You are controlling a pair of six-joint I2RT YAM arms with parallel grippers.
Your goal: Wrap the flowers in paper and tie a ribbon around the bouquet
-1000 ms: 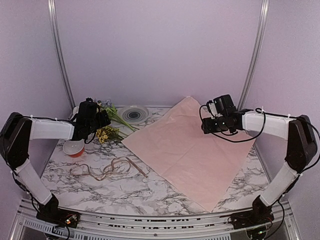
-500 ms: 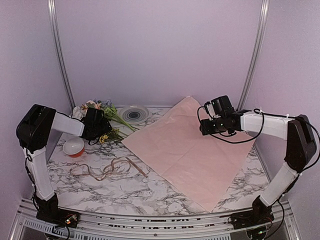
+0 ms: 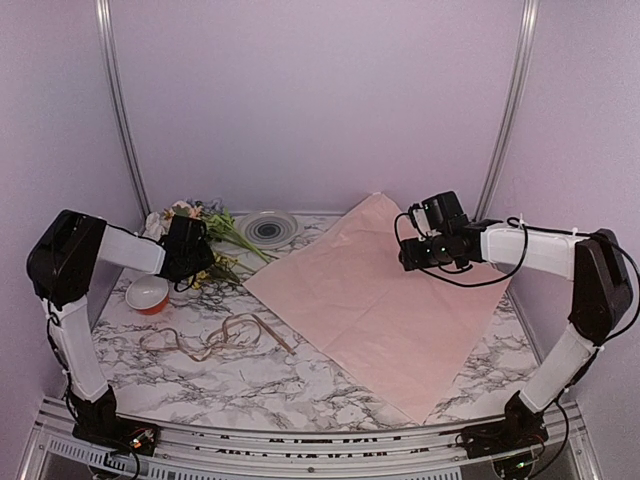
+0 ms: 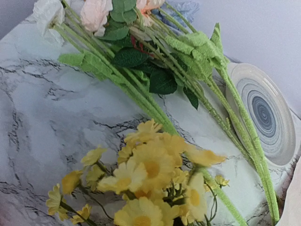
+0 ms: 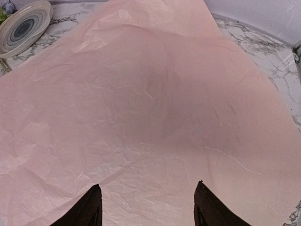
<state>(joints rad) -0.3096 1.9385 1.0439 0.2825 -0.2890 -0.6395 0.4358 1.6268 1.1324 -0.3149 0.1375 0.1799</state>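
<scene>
While both my arms reach over the marble table [image 3: 260, 385], the overhead view puts my left gripper [image 3: 200, 262] low at the far left, right on the flowers [image 3: 218, 228]. Their blooms point to the far-left corner, and their green stems run right toward a striped plate [image 3: 266, 228]. The wrist hides the jaws from above, so I cannot tell whether they are spread or pinching a stem. A yellow sprig [image 3: 225, 268] lies at the gripper's near side. A small bowl [image 3: 148, 294] stands just to its near left. The ribbon [image 3: 210, 340] lies nearer again in loose loops on the table, apart from the flowers and the paper [image 3: 370, 300]. That sheet lies flat like a diamond across the middle and right, one corner at the far wall. My right gripper [image 3: 408, 255] hangs above its far-right part.

From my left wrist, the yellow sprig fills the near part of the picture. The green stems cross the marble beyond it and the plate sits at the right. This view does not settle the grip either.

From my right wrist, my fingertips [image 5: 89, 209] stand spread wide with nothing between them, over the creased pink paper. The plate shows at the far left.
</scene>
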